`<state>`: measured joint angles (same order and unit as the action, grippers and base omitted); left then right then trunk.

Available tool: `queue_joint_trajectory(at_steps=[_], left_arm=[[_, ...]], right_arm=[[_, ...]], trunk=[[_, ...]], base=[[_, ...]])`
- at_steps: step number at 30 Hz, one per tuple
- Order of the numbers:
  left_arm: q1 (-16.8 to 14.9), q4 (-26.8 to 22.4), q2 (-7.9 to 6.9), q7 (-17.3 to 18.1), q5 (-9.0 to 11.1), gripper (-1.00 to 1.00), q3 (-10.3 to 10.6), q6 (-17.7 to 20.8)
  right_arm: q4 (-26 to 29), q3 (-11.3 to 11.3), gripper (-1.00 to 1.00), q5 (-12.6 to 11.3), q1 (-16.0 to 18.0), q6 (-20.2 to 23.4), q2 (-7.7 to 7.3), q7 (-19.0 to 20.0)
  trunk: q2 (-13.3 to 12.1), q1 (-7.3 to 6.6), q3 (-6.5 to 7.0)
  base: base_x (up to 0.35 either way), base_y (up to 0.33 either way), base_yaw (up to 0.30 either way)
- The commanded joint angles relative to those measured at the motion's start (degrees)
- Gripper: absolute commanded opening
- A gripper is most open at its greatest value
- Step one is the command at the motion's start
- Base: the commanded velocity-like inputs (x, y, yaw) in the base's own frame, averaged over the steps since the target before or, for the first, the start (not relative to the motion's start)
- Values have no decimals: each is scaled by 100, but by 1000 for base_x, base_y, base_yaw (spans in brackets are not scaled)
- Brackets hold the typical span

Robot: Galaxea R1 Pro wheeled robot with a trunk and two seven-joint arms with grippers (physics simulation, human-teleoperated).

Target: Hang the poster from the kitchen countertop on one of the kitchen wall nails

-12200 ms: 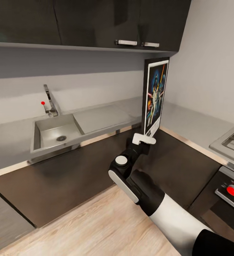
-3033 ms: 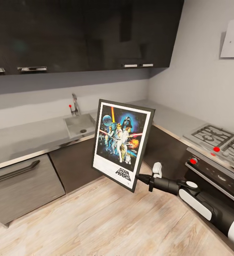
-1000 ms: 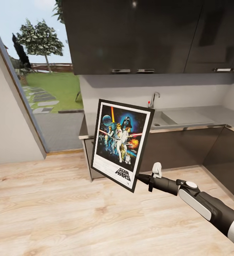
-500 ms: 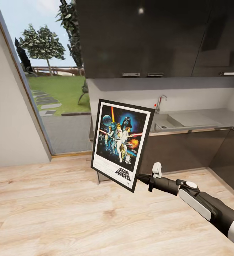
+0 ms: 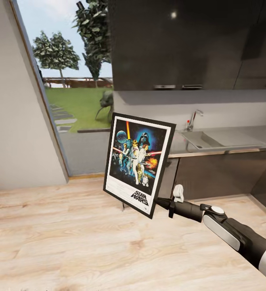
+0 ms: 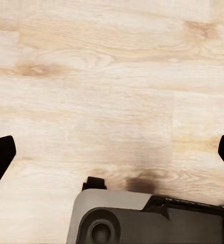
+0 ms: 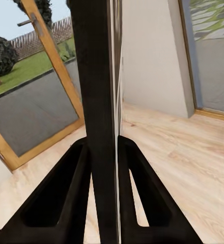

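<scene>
My right gripper (image 5: 158, 201) is shut on the lower right edge of the poster (image 5: 139, 163) and holds it upright, slightly tilted, above the wooden floor. The poster has a black frame, a white border and the "STAR WARS" logo at the bottom. In the right wrist view the poster (image 7: 99, 91) stands edge-on between the two dark fingers (image 7: 74, 193). The grey kitchen countertop (image 5: 246, 139) with its inset sink (image 5: 199, 139) lies behind and to the right. My left gripper (image 6: 112, 155) is open over bare floor, with nothing between its fingertips.
A tall glass door (image 5: 74, 105) onto a garden fills the left back, beside a white wall (image 5: 15, 133). Dark upper cabinets (image 5: 189, 40) hang above the counter and a faucet (image 5: 193, 119) stands by the sink. Light wooden floor (image 5: 68, 242) stretches ahead.
The whole view has swung left, so the counter and sink slid right and more of the glass door shows. The poster and right arm keep the same place in the picture.
</scene>
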<state>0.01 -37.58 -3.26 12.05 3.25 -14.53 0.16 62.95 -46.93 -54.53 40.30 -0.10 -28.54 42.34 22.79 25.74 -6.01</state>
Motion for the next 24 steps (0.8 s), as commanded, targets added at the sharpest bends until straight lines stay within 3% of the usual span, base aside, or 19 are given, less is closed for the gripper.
queue_joint_trajectory(at_steps=[1, 19, 24], left_arm=[[2, -4, 1, 34, 34, 100, -13, 2], [2, -4, 1, 33, 35, 100, -15, 2], [2, -4, 1, 29, 35, 100, -15, 2]], right_arm=[[-2, -27, -100, -66, 13, 9, -4, 13], [11, -33, -100, -64, 13, 7, -3, -6], [1, -35, -100, -61, 13, 5, -3, -14]], trunk=[[12, 4, -11], [12, 4, -11], [12, 4, -11]], base=[[0, 293, 237], [0, 293, 276], [0, 293, 134]])
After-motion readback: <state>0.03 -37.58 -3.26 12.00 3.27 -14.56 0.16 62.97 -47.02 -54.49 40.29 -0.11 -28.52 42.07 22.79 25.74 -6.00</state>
